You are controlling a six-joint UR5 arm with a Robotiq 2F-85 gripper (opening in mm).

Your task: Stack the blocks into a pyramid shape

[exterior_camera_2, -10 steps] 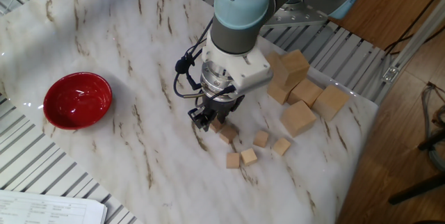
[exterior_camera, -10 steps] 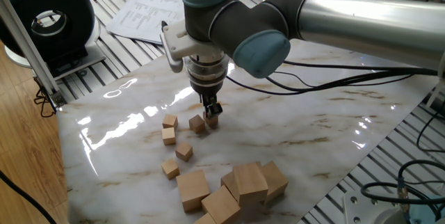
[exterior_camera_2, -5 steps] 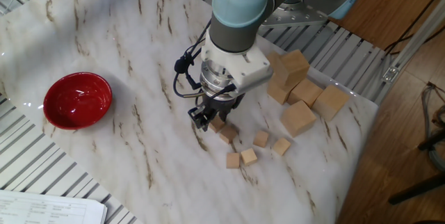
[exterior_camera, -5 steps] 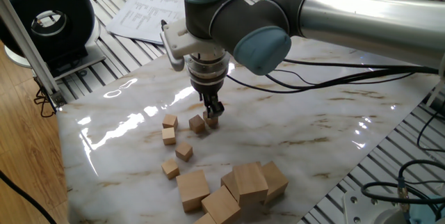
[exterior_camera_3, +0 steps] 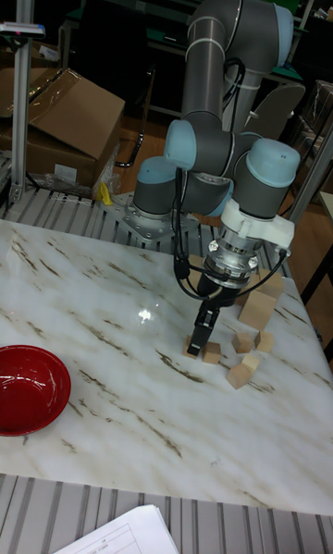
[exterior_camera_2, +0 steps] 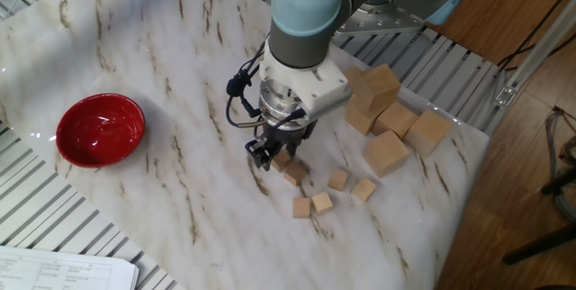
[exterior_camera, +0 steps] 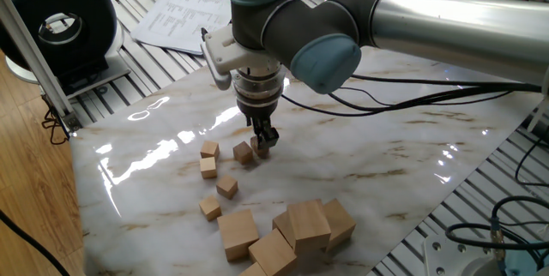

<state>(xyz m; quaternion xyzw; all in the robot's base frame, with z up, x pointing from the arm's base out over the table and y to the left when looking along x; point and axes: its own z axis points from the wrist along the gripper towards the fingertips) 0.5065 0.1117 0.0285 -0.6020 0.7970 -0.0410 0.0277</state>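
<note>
Gripper (exterior_camera: pixel 262 141) fingers hide one small block (exterior_camera: pixel 261 148); grip on it cannot be judged.

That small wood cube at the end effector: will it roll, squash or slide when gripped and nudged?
The small wood cube looks rigid, so it probably won't squash. Flat faces suggest no rolling. The glossy marble tabletop may let it slide if nudged. The end effector is at it; grip state unclear.

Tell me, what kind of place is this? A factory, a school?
Most likely a robotics lab or workshop. An industrial-style arm with its gripper works over a marble-patterned table set on slatted metal framing, and around it lie cables, printed papers and cardboard boxes, more like a test bench than a production line.
</note>
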